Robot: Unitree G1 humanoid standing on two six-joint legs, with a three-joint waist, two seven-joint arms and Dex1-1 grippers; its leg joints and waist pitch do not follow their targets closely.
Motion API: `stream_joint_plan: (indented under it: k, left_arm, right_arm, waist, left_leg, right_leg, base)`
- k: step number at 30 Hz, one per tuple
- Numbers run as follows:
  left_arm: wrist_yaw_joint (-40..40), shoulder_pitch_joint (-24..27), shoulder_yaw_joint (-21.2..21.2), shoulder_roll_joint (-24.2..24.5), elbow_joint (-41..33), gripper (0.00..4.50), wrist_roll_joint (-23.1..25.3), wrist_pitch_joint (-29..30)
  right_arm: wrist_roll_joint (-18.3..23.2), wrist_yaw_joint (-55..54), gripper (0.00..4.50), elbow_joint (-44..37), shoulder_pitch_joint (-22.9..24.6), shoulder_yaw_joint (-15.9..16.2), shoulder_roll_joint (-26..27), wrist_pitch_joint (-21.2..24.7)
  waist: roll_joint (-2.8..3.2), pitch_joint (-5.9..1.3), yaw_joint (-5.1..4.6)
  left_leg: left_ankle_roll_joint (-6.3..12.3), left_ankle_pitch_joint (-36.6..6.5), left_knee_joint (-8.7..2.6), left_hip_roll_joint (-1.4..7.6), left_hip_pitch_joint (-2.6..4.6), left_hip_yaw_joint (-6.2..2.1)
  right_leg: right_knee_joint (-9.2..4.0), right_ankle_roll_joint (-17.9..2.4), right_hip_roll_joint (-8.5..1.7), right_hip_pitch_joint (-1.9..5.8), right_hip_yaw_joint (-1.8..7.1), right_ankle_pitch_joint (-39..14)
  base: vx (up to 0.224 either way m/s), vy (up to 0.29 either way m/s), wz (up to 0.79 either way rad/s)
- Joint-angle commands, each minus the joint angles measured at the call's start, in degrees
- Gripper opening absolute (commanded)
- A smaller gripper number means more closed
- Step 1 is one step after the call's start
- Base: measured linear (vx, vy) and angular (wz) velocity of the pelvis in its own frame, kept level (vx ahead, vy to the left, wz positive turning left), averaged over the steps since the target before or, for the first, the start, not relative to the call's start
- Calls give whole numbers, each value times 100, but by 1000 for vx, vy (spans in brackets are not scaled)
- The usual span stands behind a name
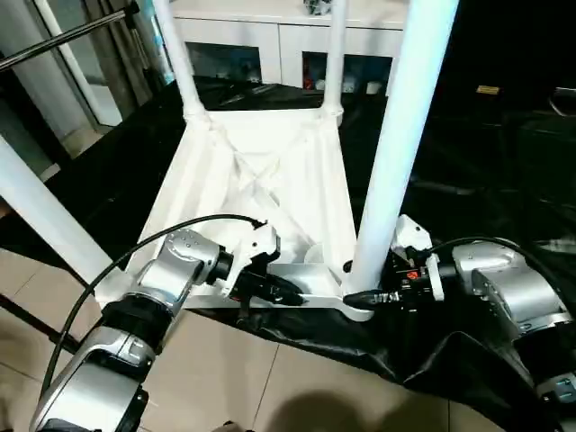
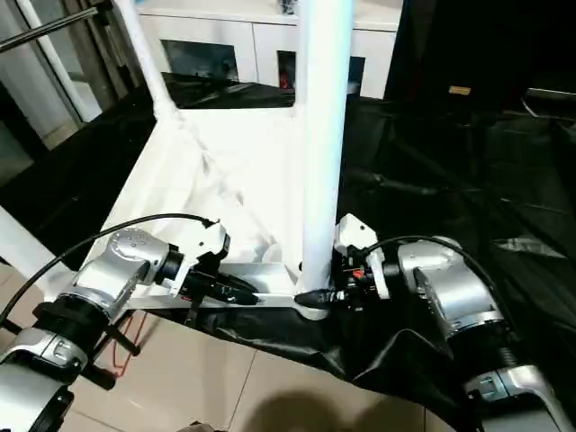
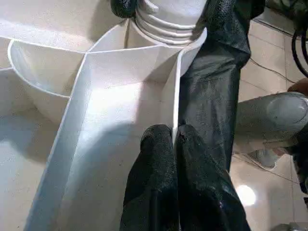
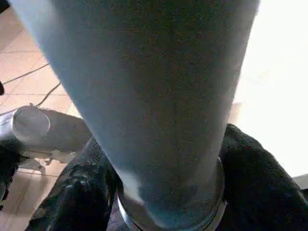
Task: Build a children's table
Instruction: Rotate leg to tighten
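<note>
While the tabletop (image 1: pixel 261 189) lies ribs-up on black sheeting, four legs stand socketed — light, stiff, slick plastic. Left wrist view: left gripper (image 3: pixel 174 144) pinches the rim wall, fingers closed. Right wrist view: right gripper (image 4: pixel 159 192) straddles the near leg (image 4: pixel 144 106) — best gripped low.

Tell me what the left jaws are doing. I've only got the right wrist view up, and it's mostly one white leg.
Observer: The left gripper has its jaws shut on the near rim wall of the upturned tabletop, just beside the socket holding your near right leg.
Operator: Are any other legs in?
Observer: Yes, the far left leg and the far right leg stand upright in the far corner sockets.
Operator: What is the tabletop lying on?
Observer: A black sheet spread over a worktable.
</note>
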Motion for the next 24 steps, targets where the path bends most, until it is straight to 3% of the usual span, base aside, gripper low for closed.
stream_joint_plan:
  k: [1,5,7,9,11,12,14,16,18,20,22,24]
  left_arm:
    - [403,-171,270,-112,-64,0,-124,-74]
    - [759,-183,358,-241,49,0,-109,-107]
    - [1241,-247,487,-420,221,0,-100,-99]
    - [1680,-322,605,-625,355,0,-113,-61]
    - [2026,-389,678,-804,447,0,-117,-53]
    - [2089,-400,685,-831,463,0,-110,-59]
    - [2198,-419,696,-878,493,0,-98,-71]
    - [2576,-458,688,-1104,521,0,-47,-69]
    - [2659,-455,668,-1230,485,0,-43,-40]
    - [2656,-456,651,-1298,471,0,-26,-46]
    - [2643,-460,645,-1305,472,0,-15,-62]
    - [2574,-455,626,-1292,444,0,-20,-79]
  right_arm:
    - [-9,20,265,-183,157,255,147,28]
    - [-73,-322,259,-50,257,202,305,-25]
    - [-240,-1110,258,306,315,49,648,-181]
    - [-404,-2079,257,741,312,-151,1070,-287]
    - [-462,-2938,257,1111,233,-358,1476,-241]
    - [-454,-3073,257,1167,215,-401,1551,-215]
    - [-439,-3306,257,1264,184,-475,1681,-169]
    - [-413,-4247,257,1613,-8,-677,2307,24]
    - [-492,-4572,257,1741,-127,-639,2607,-75]
    - [-540,-4559,257,1829,-242,-597,2783,-315]
    - [-482,-4474,313,1840,-294,-637,2830,-335]
    - [-400,-4324,333,1847,-398,-680,2835,-343]
  waist:
    - [-107,-394,-28]
    - [-111,-391,-4]
    - [-120,-373,-18]
    - [-141,-316,-95]
    - [-144,-267,-241]
    - [-152,-273,-273]
    - [-147,-285,-307]
    - [-134,-287,-317]
    - [-131,-280,-359]
    - [-131,-279,-383]
    - [-150,-292,-402]
    - [-133,-290,-413]
  left_leg:
    - [585,-627,-335,121,77,-42]
    - [578,-643,-337,120,74,-44]
    - [519,-723,-347,116,74,-39]
    - [263,-1116,-399,77,78,-54]
    - [47,-1547,-461,63,122,-84]
    - [18,-1593,-469,61,125,-99]
    - [54,-1605,-462,63,152,-92]
    - [111,-1530,-456,59,146,-75]
    - [33,-1528,-491,53,93,-109]
    - [34,-1619,-483,52,127,-109]
    - [91,-1619,-469,52,133,-97]
    - [158,-1581,-480,61,110,-96]
  right_leg:
    - [-328,-1573,-240,343,200,-149]
    - [-338,-1540,-241,341,194,-219]
    - [-365,-1498,-242,324,194,-401]
    - [-461,-1282,-265,332,173,-1276]
    - [-557,-1004,-267,312,167,-2274]
    - [-570,-948,-261,317,160,-2394]
    - [-600,-898,-255,286,186,-2404]
    - [-601,-943,-249,271,204,-2271]
    - [-579,-871,-254,299,164,-2437]
    - [-624,-800,-260,272,171,-2585]
    - [-614,-880,-258,265,197,-2394]
    - [-585,-972,-243,280,190,-2141]
  base:
    - [0,0,0]
    - [0,0,0]
    - [0,0,0]
    - [0,0,0]
    - [0,0,0]
    - [0,0,0]
    - [0,0,0]
    - [0,0,0]
    - [0,0,0]
    - [0,0,0]
    - [0,0,0]
    - [0,0,0]
